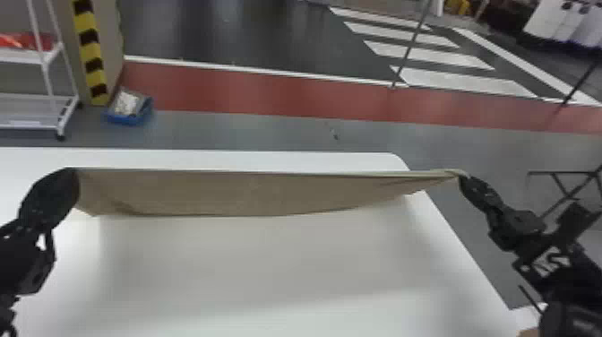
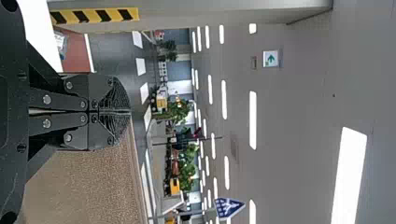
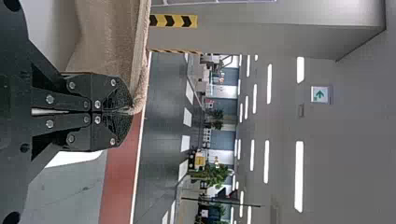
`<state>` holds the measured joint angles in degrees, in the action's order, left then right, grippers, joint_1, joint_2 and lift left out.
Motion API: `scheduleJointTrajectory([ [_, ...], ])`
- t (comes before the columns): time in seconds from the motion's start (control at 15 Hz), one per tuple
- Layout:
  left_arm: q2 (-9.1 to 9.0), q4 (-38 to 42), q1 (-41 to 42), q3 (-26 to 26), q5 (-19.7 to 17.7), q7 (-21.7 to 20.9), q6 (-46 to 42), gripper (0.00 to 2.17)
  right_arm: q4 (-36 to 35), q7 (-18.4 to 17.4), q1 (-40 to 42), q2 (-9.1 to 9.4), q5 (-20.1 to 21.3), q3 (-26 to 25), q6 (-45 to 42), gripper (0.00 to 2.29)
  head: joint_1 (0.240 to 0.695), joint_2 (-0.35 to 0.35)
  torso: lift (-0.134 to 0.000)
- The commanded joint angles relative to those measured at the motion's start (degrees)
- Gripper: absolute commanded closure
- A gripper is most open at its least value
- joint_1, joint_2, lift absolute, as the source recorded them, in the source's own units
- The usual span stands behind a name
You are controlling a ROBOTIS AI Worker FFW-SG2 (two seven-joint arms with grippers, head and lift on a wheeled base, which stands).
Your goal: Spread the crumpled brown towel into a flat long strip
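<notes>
Towel: brown (image 1: 251, 192), drawn out sideways into a long band between the two grippers, its far edge nearly straight; broad along the left and middle, narrowing and creasing toward the right end.
Towel height: stretched over the far part of the table; whether its lower edge touches the top is hard to say from the head view.
Left gripper: at the towel's left end (image 1: 74, 175), fingers pressed together, tips pinching its corner.
Right gripper: beyond the table's right edge (image 1: 463, 180), fingers closed as well, the towel's right end caught at the tips; a rolled, folded edge bulges just past them in the right wrist view.
Table: white top (image 1: 251, 264), with a rounded far right corner.
Floor: grey past the table, then a red band (image 1: 268, 96) and white crossing stripes (image 1: 466, 80).
Far left: white rack (image 1: 66, 117), with a yellow-and-black striped pillar (image 1: 93, 65) beside it and a blue tray (image 1: 127, 120) on the floor near the pillar's foot.
Right side: black folding frame (image 1: 564, 172) on the floor.
</notes>
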<state>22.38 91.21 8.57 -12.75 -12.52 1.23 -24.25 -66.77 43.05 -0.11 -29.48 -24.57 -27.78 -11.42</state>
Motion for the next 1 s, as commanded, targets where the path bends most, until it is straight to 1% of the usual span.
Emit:
scheduleJointTrajectory([
  [0.0,0.56,5.8,6.1,0.1,3.7,0.4,0.1,1.42,-2.2,0.8,5.5,0.13,-1.5,-1.2,-0.6,1.29,0.684,-0.349,-0.124],
  [0.07,1.18,8.0,8.0,0.4,6.3,1.1,1.2,1.42,-3.2,1.5,7.6,0.21,-1.5,-1.3,-0.2,1.29,0.695,-0.35,-0.124],
  [0.13,1.71,10.5,10.9,2.2,7.2,1.2,3.1,1.42,-4.2,2.4,9.5,0.21,-1.3,-1.3,0.5,1.29,0.695,-0.35,-0.124],
  [0.27,2.5,14.9,15.3,4.9,7.9,1.8,4.7,1.42,-7.0,3.4,13.3,0.3,-0.7,-1.4,2.8,1.29,0.695,-0.35,-0.124],
  [0.33,2.94,17.3,17.6,6.2,8.4,3.0,6.6,1.42,-9.0,3.4,15.4,0.39,-0.7,-1.9,4.3,1.29,0.695,-0.35,-0.124],
  [0.4,3.02,19.6,19.7,7.3,9.2,3.8,7.5,1.42,-10.7,3.4,16.7,0.65,-0.7,-3.4,5.4,1.29,0.695,-0.35,-0.124],
  [0.53,3.55,23.4,21.8,7.8,9.5,4.6,10.7,1.42,-11.8,3.4,17.2,0.57,-1.3,-4.5,7.2,1.29,0.695,-0.35,-0.124],
  [0.67,3.64,24.3,20.9,7.4,10.1,4.6,13.8,1.42,-11.5,3.3,14.4,0.65,0.2,-4.0,10.0,1.29,0.695,-0.35,-0.124],
  [0.73,3.38,23.6,19.4,6.3,10.4,4.6,14.7,1.42,-11.2,3.1,12.4,0.92,1.1,-3.5,11.2,1.29,0.695,-0.35,-0.124],
  [0.87,3.2,20.1,14.5,3.3,11.7,4.0,17.0,1.4,-9.2,2.3,8.3,1.18,2.6,-3.0,14.0,1.29,0.695,-0.35,-0.124],
  [0.93,2.67,18.5,11.9,2.2,11.9,3.5,20.0,1.4,-7.3,1.8,6.3,1.27,3.0,-2.9,14.2,1.29,0.695,-0.35,-0.124],
])
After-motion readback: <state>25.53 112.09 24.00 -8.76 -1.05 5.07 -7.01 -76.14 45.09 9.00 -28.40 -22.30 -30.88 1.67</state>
